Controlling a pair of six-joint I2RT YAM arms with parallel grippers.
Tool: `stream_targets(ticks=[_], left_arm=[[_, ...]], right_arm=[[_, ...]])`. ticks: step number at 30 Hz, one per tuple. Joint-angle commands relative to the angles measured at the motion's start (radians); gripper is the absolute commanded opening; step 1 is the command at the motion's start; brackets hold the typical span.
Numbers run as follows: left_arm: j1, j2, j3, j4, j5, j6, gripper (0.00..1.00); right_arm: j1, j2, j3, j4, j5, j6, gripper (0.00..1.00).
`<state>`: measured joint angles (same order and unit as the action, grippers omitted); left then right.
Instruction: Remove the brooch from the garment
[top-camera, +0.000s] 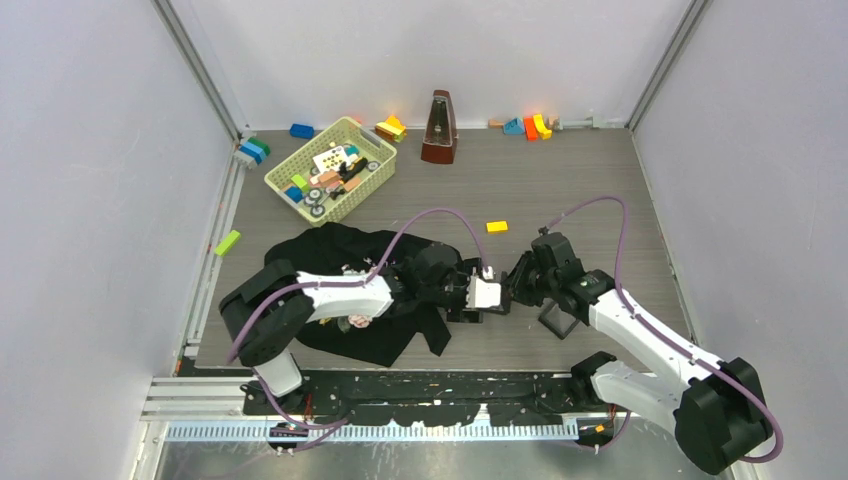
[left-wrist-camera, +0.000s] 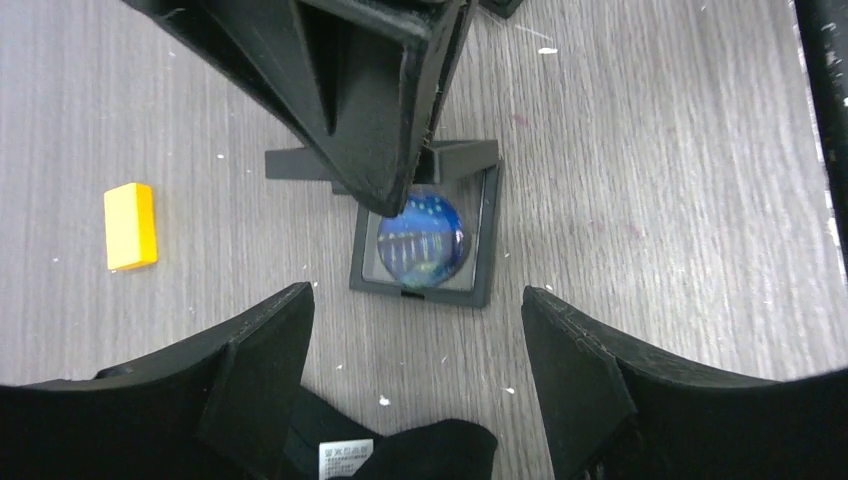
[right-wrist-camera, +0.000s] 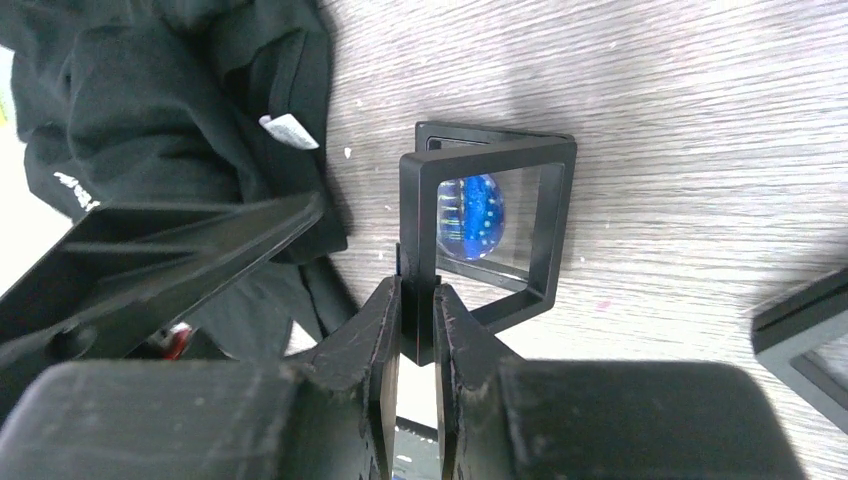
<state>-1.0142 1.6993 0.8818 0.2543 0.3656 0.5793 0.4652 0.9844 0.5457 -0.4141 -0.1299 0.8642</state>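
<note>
The brooch (left-wrist-camera: 425, 237), a small blue dome, lies in the base of a black square box (left-wrist-camera: 488, 262) on the table. My left gripper (left-wrist-camera: 415, 310) hangs open just above and short of it, nothing between its fingers. The box's hinged frame lid (right-wrist-camera: 485, 160) stands upright, and my right gripper (right-wrist-camera: 417, 290) is shut on its edge. Through the lid the brooch (right-wrist-camera: 475, 215) shows blue. The garment (top-camera: 330, 250), a black T-shirt, lies crumpled under my left arm; a fold with a white tag (left-wrist-camera: 345, 458) reaches below my left gripper (top-camera: 490, 293).
A second black box (top-camera: 557, 318) sits by my right arm. A yellow block (left-wrist-camera: 131, 226) lies behind the open box. At the back stand a yellow basket (top-camera: 372, 142) of toys, a metronome (top-camera: 438, 128) and loose coloured blocks (top-camera: 530, 126).
</note>
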Motion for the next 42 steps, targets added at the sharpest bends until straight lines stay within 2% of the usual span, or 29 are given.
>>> stream_targets(ticks=[1, 8, 16, 21, 24, 28, 31, 34, 36, 37, 40, 42], left_arm=[[-0.003, -0.118, -0.033, -0.014, 0.027, -0.046, 0.79], [-0.004, -0.272, -0.078, -0.068, -0.055, -0.174, 0.84], [-0.003, -0.466, -0.195, -0.077, -0.140, -0.320, 0.90], [-0.002, -0.556, -0.237, -0.128, -0.330, -0.483, 0.99], [-0.001, -0.606, -0.252, -0.165, -0.461, -0.567, 1.00], [0.007, -0.651, -0.256, -0.237, -0.517, -0.605, 1.00], [0.021, -0.658, -0.233, -0.326, -0.566, -0.617, 1.00], [0.042, -0.650, -0.207, -0.395, -0.591, -0.657, 1.00], [0.060, -0.646, -0.199, -0.421, -0.603, -0.692, 1.00], [0.072, -0.649, -0.198, -0.430, -0.614, -0.715, 1.00], [0.129, -0.661, -0.200, -0.454, -0.610, -0.773, 1.00], [0.175, -0.679, -0.198, -0.480, -0.605, -0.817, 1.00]], right_arm=[[0.000, 0.017, 0.082, -0.059, 0.116, -0.033, 0.02], [-0.005, 0.085, 0.156, -0.105, 0.309, -0.096, 0.03], [-0.013, 0.301, 0.241, -0.067, 0.407, -0.148, 0.04], [-0.019, 0.426, 0.293, -0.049, 0.411, -0.185, 0.06], [-0.021, 0.507, 0.339, -0.063, 0.436, -0.201, 0.08], [-0.039, 0.586, 0.404, -0.112, 0.547, -0.235, 0.09], [-0.065, 0.637, 0.448, -0.136, 0.566, -0.261, 0.18], [-0.096, 0.674, 0.473, -0.139, 0.576, -0.288, 0.32], [-0.115, 0.692, 0.491, -0.154, 0.588, -0.297, 0.38], [-0.130, 0.702, 0.498, -0.160, 0.596, -0.298, 0.39], [-0.160, 0.710, 0.530, -0.201, 0.621, -0.284, 0.53], [-0.173, 0.690, 0.534, -0.208, 0.615, -0.281, 0.58]])
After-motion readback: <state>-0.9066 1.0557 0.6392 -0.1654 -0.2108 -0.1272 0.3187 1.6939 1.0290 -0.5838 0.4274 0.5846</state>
